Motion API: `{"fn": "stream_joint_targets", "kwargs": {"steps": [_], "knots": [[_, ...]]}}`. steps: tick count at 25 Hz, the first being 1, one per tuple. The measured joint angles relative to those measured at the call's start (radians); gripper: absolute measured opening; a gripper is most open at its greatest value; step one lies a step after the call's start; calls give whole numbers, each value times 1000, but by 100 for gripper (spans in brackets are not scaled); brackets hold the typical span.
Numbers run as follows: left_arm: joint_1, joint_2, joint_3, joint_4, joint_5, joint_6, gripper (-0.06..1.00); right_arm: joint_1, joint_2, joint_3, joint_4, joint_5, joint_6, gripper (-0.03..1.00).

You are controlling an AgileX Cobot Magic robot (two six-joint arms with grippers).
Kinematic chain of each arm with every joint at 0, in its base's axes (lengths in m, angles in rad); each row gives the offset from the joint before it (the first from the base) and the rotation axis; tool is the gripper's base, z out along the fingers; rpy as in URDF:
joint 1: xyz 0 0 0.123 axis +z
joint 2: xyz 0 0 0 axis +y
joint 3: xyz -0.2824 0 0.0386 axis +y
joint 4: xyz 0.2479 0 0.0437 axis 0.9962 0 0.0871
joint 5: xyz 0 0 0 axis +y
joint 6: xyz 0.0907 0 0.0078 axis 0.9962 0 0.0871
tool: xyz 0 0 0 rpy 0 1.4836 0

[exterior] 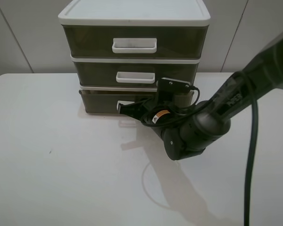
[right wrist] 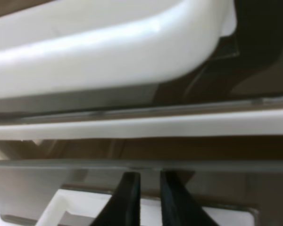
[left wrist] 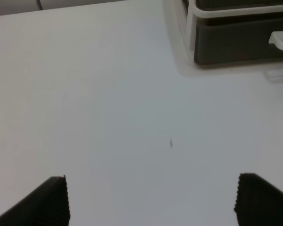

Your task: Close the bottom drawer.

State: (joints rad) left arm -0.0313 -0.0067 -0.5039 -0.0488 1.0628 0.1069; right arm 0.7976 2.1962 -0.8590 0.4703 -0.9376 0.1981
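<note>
The drawer unit's (exterior: 134, 42) bottom drawer (exterior: 99, 101) juts slightly out at its base. The right gripper (exterior: 123, 109), pinched together and empty, sits at that front beside the handle (right wrist: 75, 209), likely to push it in. The left gripper (left wrist: 151, 202) hangs spread, apart from the unit.

Our right arm (exterior: 236, 101) comes in from the right side, dark and thick, and slopes down to a bulky wrist (exterior: 188, 134) that sits low over the worktop (exterior: 61, 165). From there the last section turns back and to the left, ending in our right claw (exterior: 130, 109), which lies roughly level and points away from us. Its two black fingers (right wrist: 127, 200) are drawn nearly together, with only a slim gap between them. A black cable (exterior: 250, 155) hangs along the arm. Our left claw (left wrist: 151, 202) looks down at a slant, its ribbed fingers (left wrist: 49, 202) spread wide apart.
</note>
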Motion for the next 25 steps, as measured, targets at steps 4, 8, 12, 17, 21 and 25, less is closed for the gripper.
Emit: {"fn": "stream_joint_targets", "kwargs": {"steps": [4, 8, 12, 17, 21, 25], "knots": [[0, 0, 0, 0, 0, 0, 72, 0, 4, -4, 1, -2, -6, 2], [0, 0, 0, 0, 0, 0, 72, 0, 4, -4, 1, -2, -7, 2], [0, 0, 0, 0, 0, 0, 72, 0, -17, -4, -9, 22, -7, 2], [0, 0, 0, 0, 0, 0, 72, 0, -72, 15, -101, 46, 5, 2], [0, 0, 0, 0, 0, 0, 72, 0, -119, 90, -168, 56, 30, 2], [0, 0, 0, 0, 0, 0, 72, 0, -170, 184, -181, 62, 35, 2]]}}
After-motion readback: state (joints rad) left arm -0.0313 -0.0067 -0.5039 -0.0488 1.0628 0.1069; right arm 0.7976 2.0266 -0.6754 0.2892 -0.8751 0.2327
